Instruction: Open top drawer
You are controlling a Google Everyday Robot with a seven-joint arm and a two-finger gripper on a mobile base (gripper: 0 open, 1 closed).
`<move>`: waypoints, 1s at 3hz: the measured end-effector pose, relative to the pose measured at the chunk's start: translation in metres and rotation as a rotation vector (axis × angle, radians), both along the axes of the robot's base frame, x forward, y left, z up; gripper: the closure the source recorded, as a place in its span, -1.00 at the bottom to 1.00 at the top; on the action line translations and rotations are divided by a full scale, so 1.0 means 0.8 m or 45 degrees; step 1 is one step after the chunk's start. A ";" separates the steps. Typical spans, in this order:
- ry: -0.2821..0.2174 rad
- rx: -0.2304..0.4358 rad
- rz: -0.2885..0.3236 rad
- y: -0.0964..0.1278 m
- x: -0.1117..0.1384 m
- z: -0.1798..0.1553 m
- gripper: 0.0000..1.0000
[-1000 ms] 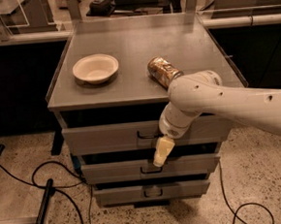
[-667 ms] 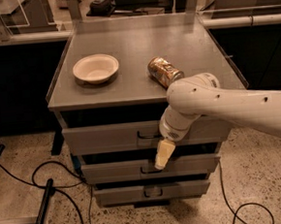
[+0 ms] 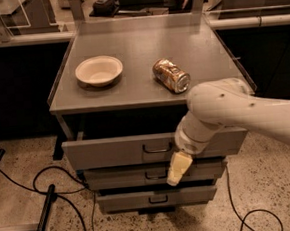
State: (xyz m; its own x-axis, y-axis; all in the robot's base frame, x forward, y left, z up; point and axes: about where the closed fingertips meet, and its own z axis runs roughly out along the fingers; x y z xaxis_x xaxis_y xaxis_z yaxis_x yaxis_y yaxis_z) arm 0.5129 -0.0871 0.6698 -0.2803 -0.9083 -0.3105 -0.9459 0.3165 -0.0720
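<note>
The top drawer (image 3: 113, 152) is the widest grey drawer of the three in the metal cabinet. It stands pulled out a little from under the cabinet top, with a dark gap above its front. Its small dark wire handle (image 3: 157, 147) sits at the centre of the front panel. My gripper (image 3: 175, 170), pale yellow at the end of the white arm (image 3: 224, 108), hangs just below and to the right of the handle. It is in front of the middle drawer (image 3: 120, 177).
A white bowl (image 3: 99, 71) and a tipped-over can (image 3: 171, 75) lie on the cabinet top (image 3: 129, 43). The bottom drawer (image 3: 126, 201) is shut. Black cables (image 3: 49, 177) and a dark pole (image 3: 43, 221) lie on the speckled floor at the left; another cable (image 3: 253, 214) lies at the right.
The top drawer's front has come out a little toward the camera. My gripper has moved toward the camera with it.
</note>
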 end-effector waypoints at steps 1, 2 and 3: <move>-0.012 0.037 -0.069 -0.014 -0.017 0.025 -1.00; -0.018 0.035 -0.069 -0.015 -0.016 0.025 -1.00; 0.014 -0.023 -0.070 -0.022 -0.013 -0.001 -1.00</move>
State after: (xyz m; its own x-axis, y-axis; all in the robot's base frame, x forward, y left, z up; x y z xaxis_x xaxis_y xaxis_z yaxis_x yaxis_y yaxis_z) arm 0.5027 -0.1048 0.6691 -0.3335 -0.8968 -0.2907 -0.9278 0.3669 -0.0676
